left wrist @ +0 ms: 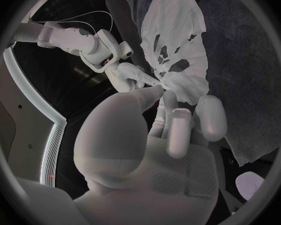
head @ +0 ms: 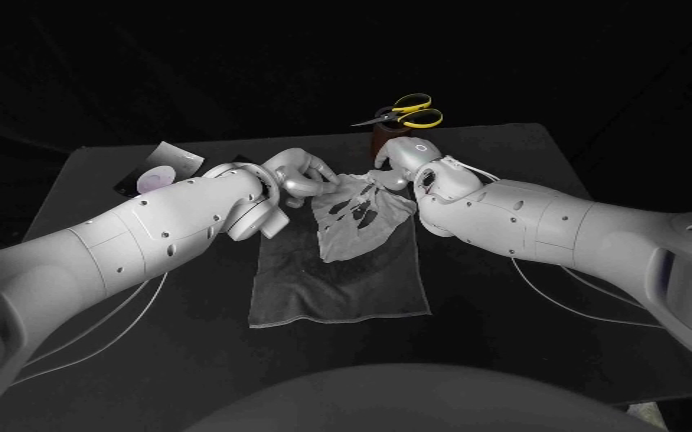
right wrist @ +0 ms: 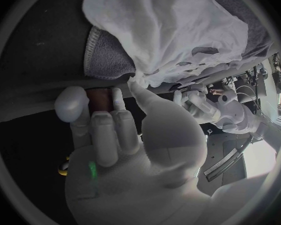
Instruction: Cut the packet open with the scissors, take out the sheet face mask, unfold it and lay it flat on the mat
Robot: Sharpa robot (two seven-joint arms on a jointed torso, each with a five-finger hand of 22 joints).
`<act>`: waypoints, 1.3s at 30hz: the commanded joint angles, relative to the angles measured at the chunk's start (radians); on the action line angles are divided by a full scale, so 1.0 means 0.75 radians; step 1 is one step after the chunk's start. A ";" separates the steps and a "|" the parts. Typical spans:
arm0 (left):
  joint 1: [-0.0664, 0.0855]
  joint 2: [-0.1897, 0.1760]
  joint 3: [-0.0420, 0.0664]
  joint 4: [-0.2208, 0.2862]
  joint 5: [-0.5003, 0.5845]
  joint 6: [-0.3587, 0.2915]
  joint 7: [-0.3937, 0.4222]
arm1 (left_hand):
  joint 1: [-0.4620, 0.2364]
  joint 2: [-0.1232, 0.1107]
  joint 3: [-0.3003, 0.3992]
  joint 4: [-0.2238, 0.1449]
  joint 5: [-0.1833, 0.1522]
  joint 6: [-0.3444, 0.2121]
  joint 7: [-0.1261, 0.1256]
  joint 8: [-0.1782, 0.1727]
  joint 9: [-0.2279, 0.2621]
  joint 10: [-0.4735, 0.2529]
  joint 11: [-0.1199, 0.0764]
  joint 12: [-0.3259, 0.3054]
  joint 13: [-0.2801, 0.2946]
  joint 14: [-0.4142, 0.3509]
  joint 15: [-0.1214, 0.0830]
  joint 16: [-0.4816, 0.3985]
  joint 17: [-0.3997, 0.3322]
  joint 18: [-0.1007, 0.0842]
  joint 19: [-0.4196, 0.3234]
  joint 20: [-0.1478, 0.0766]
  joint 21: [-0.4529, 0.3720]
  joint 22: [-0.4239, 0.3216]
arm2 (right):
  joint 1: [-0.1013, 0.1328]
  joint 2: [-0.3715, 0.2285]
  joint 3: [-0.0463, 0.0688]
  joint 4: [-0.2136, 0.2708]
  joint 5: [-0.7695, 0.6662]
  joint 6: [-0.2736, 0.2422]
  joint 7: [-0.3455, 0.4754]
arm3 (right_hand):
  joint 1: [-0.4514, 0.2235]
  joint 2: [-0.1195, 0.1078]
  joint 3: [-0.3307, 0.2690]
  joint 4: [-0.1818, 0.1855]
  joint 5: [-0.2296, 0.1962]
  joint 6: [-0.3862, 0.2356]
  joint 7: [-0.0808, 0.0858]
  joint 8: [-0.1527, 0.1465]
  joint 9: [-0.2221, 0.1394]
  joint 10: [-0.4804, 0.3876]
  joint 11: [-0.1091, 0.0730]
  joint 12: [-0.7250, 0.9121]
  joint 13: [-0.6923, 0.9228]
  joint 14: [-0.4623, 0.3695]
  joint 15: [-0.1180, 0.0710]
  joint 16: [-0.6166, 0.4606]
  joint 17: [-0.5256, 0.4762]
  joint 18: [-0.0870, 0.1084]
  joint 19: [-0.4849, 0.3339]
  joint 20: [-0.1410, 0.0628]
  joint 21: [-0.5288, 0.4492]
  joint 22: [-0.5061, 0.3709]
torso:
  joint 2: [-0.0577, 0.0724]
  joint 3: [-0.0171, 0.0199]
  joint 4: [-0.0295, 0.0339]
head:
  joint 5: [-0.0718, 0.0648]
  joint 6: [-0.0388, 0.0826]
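table [head: 577, 282]: black | mat [head: 339, 292]: centre | packet [head: 159, 174]: far-left corner | brown holder [head: 384, 142]: far edge

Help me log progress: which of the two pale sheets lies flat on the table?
The grey mat, flat on the table. The sheet face mask, with cut-out holes, hangs crumpled above it, held by the left hand and right hand.
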State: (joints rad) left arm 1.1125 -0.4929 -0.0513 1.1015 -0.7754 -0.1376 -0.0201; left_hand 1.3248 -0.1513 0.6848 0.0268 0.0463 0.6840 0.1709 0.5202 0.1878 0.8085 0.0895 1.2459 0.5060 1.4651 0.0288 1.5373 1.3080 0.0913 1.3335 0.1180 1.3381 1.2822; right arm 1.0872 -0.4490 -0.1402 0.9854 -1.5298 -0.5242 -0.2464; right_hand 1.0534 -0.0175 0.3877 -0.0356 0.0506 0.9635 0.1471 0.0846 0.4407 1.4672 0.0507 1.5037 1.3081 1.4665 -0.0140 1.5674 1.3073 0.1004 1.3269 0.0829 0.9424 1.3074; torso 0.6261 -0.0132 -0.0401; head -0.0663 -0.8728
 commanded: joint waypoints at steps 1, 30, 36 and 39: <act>0.000 0.009 0.000 -0.009 -0.060 0.022 -0.045 | -0.010 0.002 0.006 0.007 0.004 -0.019 0.000 -0.033 -0.016 0.002 -0.013 0.012 0.004 0.033 -0.013 0.007 0.122 -0.009 0.013 -0.001 0.011 0.007 | -0.001 -0.014 0.000 0.023 0.014 -0.039 -0.035 | 0.022 0.027 0.021 0.020 -0.002 -0.004 -0.001 -0.006 -0.004 0.108 0.013 -0.002 0.292 0.139 0.009 0.005 0.351 0.022 0.002 0.014 0.002 0.133 | 0.000 0.0001 -0.0020 | 0.000 0.000; -0.003 0.067 -0.004 -0.121 -0.112 0.061 -0.153 | -0.012 0.000 0.015 0.019 0.004 -0.078 -0.011 -0.146 -0.059 0.039 -0.029 0.049 0.063 0.039 -0.030 0.009 0.131 -0.011 0.019 -0.018 0.018 0.013 | -0.017 -0.078 0.000 0.105 0.036 -0.068 -0.099 | 0.077 0.031 0.204 0.050 -0.001 0.040 -0.014 0.018 -0.019 0.109 0.001 -0.002 0.289 0.139 0.000 0.005 0.351 0.022 0.013 0.007 0.010 0.136 | 0.001 -0.0012 -0.0002 | -0.007 0.000; -0.004 0.070 -0.005 -0.129 -0.114 0.058 -0.159 | -0.011 0.001 0.016 0.019 0.004 -0.080 -0.012 -0.150 -0.061 0.044 -0.029 0.052 0.070 0.039 -0.030 0.009 0.131 -0.012 0.020 -0.019 0.018 0.014 | -0.019 -0.093 0.000 0.111 0.038 -0.074 -0.105 | 0.070 0.030 0.261 0.064 0.000 0.046 -0.019 0.026 -0.020 0.109 -0.003 -0.005 0.287 0.139 -0.004 0.005 0.351 0.021 0.016 0.004 0.014 0.138 | 0.001 -0.0004 -0.0006 | -0.009 0.000; -0.005 0.068 -0.005 -0.128 -0.115 0.049 -0.155 | -0.009 0.001 0.017 0.018 0.004 -0.082 -0.012 -0.153 -0.062 0.047 -0.029 0.053 0.075 0.039 -0.030 0.009 0.132 -0.012 0.020 -0.019 0.019 0.014 | -0.021 -0.109 0.000 0.123 0.043 -0.081 -0.103 | 0.070 0.023 0.295 0.062 0.000 0.047 -0.020 0.031 -0.020 0.109 -0.004 -0.006 0.286 0.139 -0.005 0.005 0.351 0.021 0.017 0.002 0.015 0.138 | 0.001 -0.0005 -0.0015 | -0.010 0.000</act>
State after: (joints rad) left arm 1.1120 -0.4422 -0.0533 1.0070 -0.8537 -0.1138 -0.1210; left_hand 1.3246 -0.1516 0.6955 0.0375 0.0463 0.6275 0.1602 0.4085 0.1443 0.8364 0.0655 1.2832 0.5608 1.4652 0.0143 1.5412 1.3080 0.0911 1.3437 0.1074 1.3467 1.2907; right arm 1.0723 -0.5284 -0.1403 1.0744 -1.4953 -0.5701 -0.3113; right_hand 1.1117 0.0063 0.6062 0.0107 0.0504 0.9923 0.1332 0.1043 0.4263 1.4630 0.0536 1.5034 1.3081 1.4663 -0.0139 1.5673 1.3073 0.0988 1.3341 0.0825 0.9506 1.3075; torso 0.6266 -0.0136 -0.0405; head -0.0734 -0.8728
